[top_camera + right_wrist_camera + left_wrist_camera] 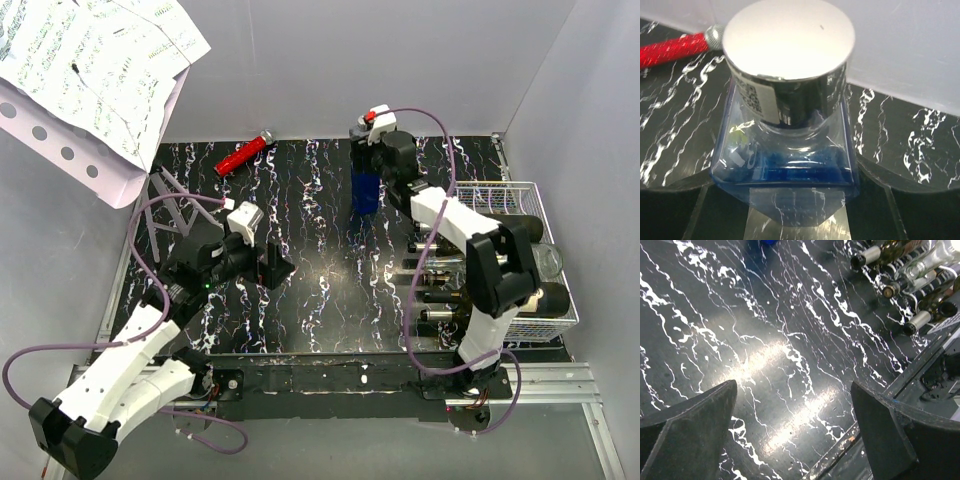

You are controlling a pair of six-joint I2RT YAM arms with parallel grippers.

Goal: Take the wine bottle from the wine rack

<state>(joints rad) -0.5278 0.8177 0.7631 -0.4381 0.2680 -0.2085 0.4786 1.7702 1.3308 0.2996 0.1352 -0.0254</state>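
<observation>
Two grippers are seen over a black marbled tabletop [320, 300] veined with white. The right gripper [784, 200] is closed on a blue square glass bottle [785, 155] with a round silver cap, and the bottle's upper sides are pinched between the two fingers. This bottle is held upright near the far edge of the table, clear of the rack and to its left; whether its base is touching the tabletop cannot be told.

The white wire-grid wine rack [515, 186] is set at the table's right edge. Several dark wine bottles [552, 298] are laid in it side by side, with their necks pointed toward the table's middle.

The left gripper [794, 390] is held spread wide above bare tabletop. A red glittery stick [243, 157] is laid by the far wall.
</observation>
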